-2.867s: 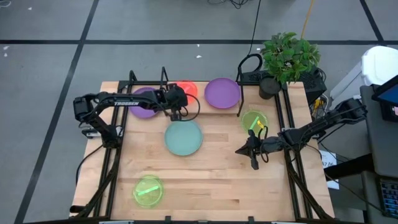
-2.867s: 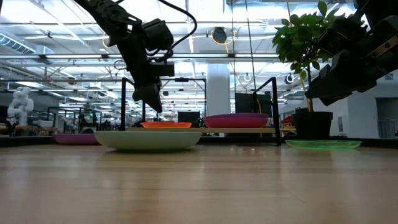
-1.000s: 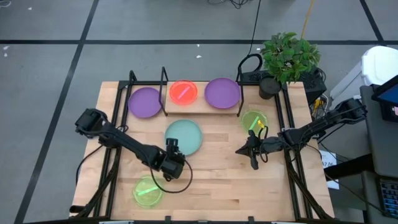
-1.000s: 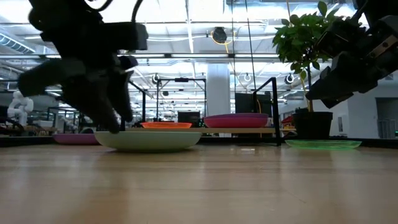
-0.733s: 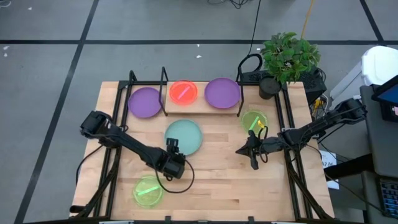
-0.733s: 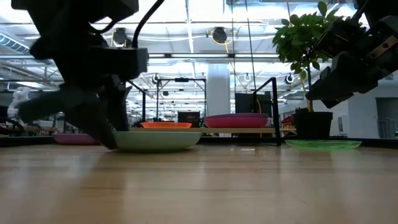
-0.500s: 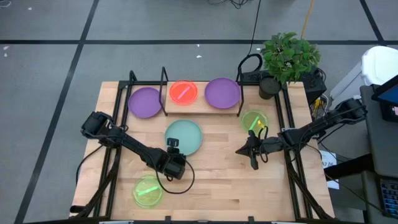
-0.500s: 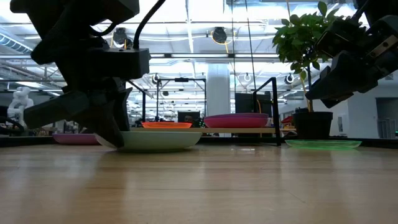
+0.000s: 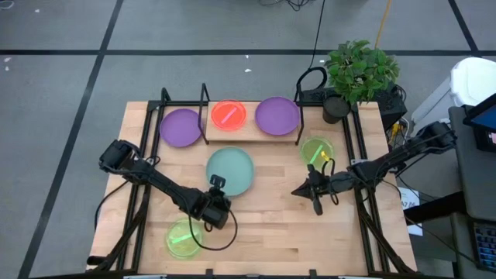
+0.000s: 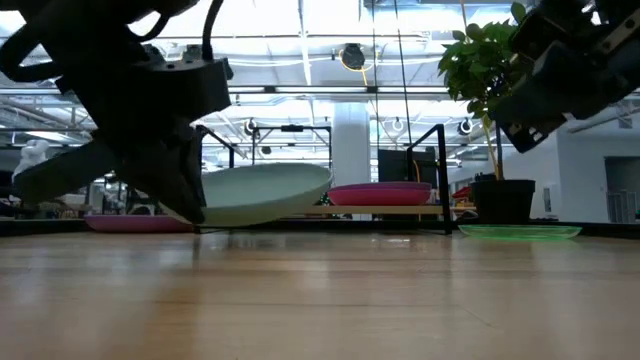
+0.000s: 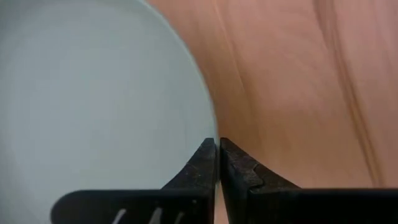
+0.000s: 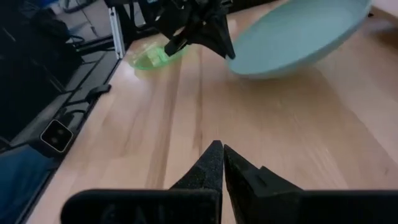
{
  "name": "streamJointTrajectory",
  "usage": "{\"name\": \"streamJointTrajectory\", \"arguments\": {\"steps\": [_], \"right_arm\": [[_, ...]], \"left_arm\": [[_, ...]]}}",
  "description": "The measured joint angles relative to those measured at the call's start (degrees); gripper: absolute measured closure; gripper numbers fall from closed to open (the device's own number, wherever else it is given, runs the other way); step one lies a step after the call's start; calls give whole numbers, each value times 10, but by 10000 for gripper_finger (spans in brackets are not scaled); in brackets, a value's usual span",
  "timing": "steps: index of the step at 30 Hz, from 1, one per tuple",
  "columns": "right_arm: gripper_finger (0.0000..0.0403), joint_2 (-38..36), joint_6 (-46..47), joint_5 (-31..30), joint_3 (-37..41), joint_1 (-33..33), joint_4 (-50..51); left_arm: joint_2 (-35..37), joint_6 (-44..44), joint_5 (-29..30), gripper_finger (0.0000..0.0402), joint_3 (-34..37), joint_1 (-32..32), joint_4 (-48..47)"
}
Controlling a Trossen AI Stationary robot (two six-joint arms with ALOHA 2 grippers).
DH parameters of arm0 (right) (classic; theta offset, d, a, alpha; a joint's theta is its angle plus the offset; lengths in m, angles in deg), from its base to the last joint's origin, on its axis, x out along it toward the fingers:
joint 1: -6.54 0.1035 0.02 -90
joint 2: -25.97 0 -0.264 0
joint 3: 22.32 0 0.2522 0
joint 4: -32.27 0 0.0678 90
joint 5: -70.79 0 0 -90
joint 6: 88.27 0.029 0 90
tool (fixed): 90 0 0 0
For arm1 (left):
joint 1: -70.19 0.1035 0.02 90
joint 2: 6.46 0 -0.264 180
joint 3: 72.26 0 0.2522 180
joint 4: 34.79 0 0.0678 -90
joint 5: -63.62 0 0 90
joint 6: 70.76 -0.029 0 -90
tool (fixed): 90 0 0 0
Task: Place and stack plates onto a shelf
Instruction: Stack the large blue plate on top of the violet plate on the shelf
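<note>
left gripper pinches the teal plate's rim and tilts it off the table

the left gripper (image 9: 218, 184) sits near the middle of the big wooden tabletop (image 9: 271, 229), its two dark fingers (image 11: 205, 168) pressed together on the near rim of the large round opaque teal plastic plate (image 9: 230, 170). in the low view that plate (image 10: 265, 192) is tilted, its gripped edge down by the gripper and its far edge raised clear of the wood; the right wrist view shows it (image 12: 298, 37) lifted the same way, with the left gripper (image 12: 202, 31) at its edge.

the right gripper (image 9: 314, 203) hangs over the right part of the table, well apart from the teal plate, its fingers (image 12: 214, 165) closed together on nothing.

the short light-wood shelf with black bent-metal end frames (image 9: 249, 133) stands at the far side of the table. on it lie a small round translucent red plate (image 9: 229, 115) and a large round opaque purple plate (image 9: 277, 115). a second large purple plate (image 9: 180, 127) lies on the tabletop just beside the shelf's left end. a small translucent green plate (image 9: 316, 150) lies near the shelf's right end, and another small green plate (image 9: 184, 239) lies at the near left of the table, close to the left arm's wrist. a potted green plant (image 9: 359, 71) stands at the far right corner.
</note>
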Motion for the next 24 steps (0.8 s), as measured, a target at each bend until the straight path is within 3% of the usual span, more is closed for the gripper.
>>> {"name": "streamJointTrajectory", "arguments": {"steps": [8,17,24], "right_arm": [[403,49,-62,-1,-97,9,125],[399,214,-199,0,-260,19,274],[360,303,-321,-50,-360,16,329]], "left_arm": [[2,-93,-6,393,-40,1,1],[2,-158,-77,394,-70,21,12],[2,-172,-115,394,-70,37,12]]}}
